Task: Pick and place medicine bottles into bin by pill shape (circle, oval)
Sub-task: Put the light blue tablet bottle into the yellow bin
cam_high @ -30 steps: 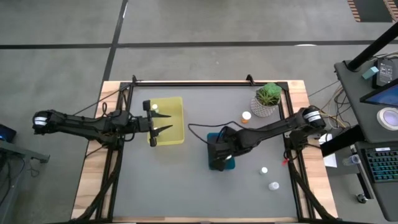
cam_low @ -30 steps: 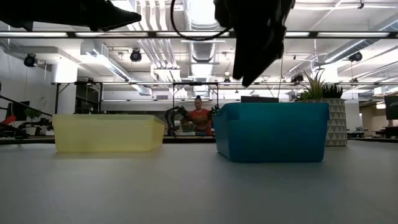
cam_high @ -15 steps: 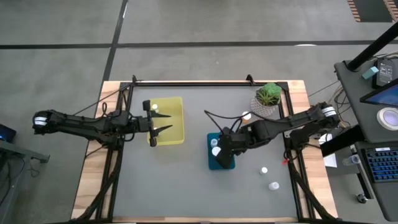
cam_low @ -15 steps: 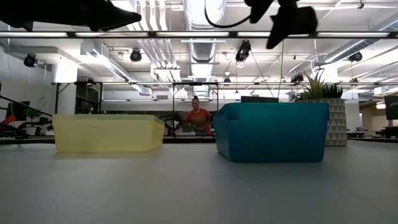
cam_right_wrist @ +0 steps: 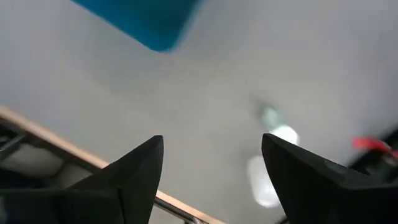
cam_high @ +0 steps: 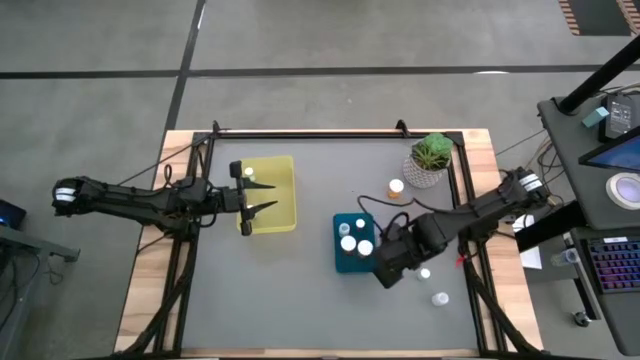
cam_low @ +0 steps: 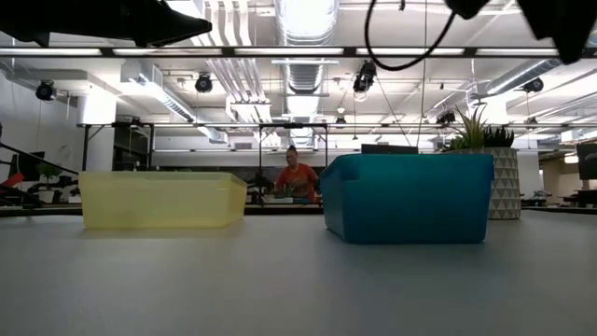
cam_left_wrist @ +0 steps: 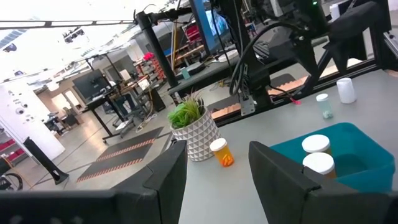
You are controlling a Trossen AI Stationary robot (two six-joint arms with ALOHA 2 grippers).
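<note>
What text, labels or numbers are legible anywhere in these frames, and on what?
None can be read.
Medicine bottles in the teal bin: white caps only, no label showing.
Orange bottle by the potted plant: any label is too small to read.
Loose bottles on the table: too small and blurred.
Both bins: no markings visible.

I am looking straight down from high overhead, taking in the whole table with the blue bin [cam_high: 353, 243] near its middle. My low camera is sitting at table level, facing that bin's [cam_low: 407, 198] side wall close up, with the room stretching behind it. The left wrist camera is looking across the bin's [cam_left_wrist: 333, 158] open top toward the potted plant [cam_left_wrist: 191, 125] beyond. The right wrist camera is pointing down, catching one bin [cam_right_wrist: 142, 20] corner.
</note>
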